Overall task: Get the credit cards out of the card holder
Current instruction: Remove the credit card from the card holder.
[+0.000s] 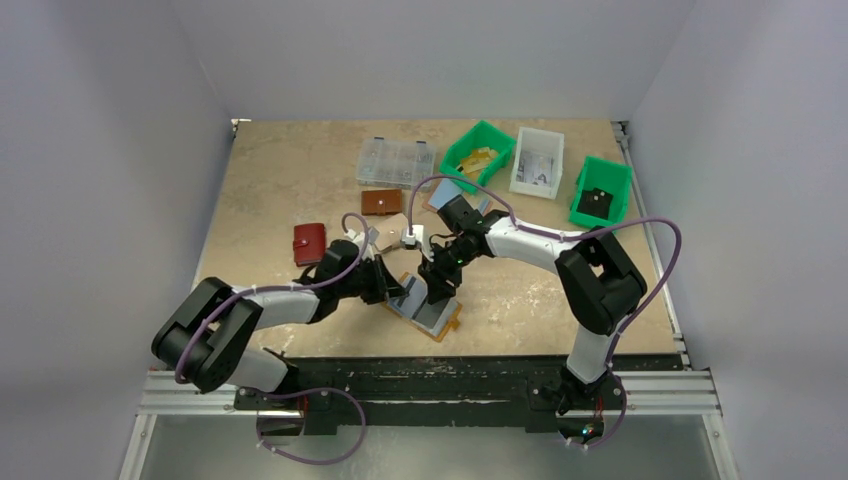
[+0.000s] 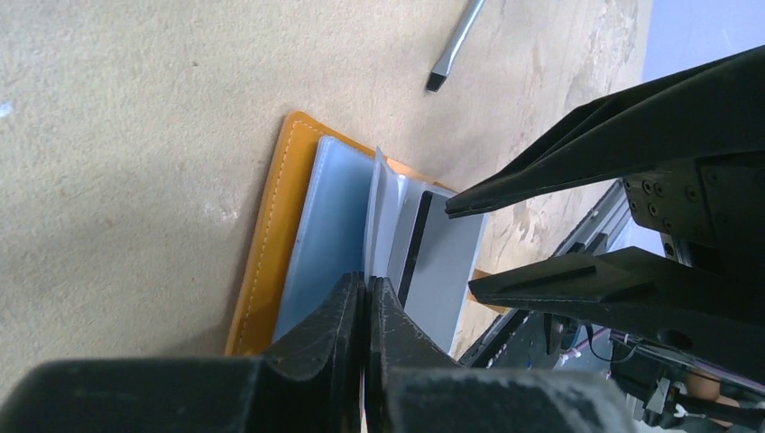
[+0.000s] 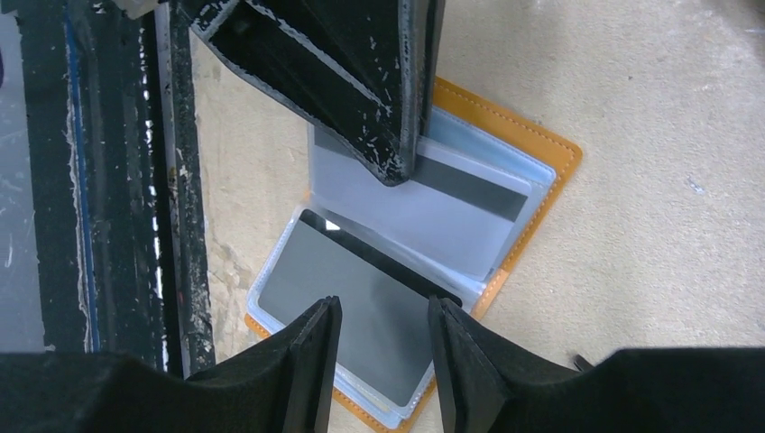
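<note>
Credit cards (image 3: 361, 307) likely stiff, slick, light; take by exposed edge. Card holder (image 3: 541, 153) floppy. Left tool (image 2: 365, 287) clenched on clear sleeve (image 2: 377, 198); right tool (image 3: 383, 314) released.

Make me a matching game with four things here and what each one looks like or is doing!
Things:
1. left gripper
2. right gripper
3. card holder
4. red wallet

Descriptions:
A. open, above a grey card
B. mustard-yellow, lying open
C. folded closed
D. pinched shut on a clear sleeve

Pairs: 1-D, 2-A, 3-B, 4-C
</note>
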`<action>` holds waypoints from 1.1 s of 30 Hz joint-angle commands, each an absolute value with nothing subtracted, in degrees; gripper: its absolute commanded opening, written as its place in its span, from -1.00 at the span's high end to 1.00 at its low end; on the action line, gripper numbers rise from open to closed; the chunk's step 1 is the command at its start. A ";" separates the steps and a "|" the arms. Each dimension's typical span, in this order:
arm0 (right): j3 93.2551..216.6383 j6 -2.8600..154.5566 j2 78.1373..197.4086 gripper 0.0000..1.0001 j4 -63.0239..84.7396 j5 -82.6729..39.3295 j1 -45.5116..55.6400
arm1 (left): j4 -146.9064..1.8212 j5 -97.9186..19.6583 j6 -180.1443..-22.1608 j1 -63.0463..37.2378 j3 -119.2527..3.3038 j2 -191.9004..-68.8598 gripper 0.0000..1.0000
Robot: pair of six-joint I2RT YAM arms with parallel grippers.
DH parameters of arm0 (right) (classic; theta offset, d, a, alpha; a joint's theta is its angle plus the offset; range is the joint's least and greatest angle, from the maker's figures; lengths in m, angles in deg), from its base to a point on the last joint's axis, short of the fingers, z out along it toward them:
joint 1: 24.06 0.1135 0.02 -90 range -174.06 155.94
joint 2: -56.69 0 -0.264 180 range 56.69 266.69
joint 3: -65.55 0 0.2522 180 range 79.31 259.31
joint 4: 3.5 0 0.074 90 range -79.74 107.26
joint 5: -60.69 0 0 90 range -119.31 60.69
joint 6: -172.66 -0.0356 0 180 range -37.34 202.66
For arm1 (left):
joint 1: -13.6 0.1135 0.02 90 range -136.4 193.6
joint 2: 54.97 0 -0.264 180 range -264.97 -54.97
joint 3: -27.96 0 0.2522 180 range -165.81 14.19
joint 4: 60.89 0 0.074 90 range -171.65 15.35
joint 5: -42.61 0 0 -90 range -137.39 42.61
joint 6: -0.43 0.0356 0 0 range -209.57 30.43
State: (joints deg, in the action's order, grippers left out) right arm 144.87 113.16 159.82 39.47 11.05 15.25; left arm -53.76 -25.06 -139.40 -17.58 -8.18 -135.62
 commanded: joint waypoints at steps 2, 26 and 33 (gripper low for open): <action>147.42 115.52 157.48 0.03 41.98 15.44 14.21 | -45.71 -22.37 -140.58 -17.43 -6.91 -135.17 1.00; 146.04 94.51 161.81 0.18 33.61 40.07 10.66 | 5.03 -35.74 -161.60 -20.92 15.18 -128.23 1.00; 145.14 91.56 163.27 0.16 31.58 43.37 9.29 | 8.43 -36.56 -161.95 -21.12 15.71 -129.49 1.00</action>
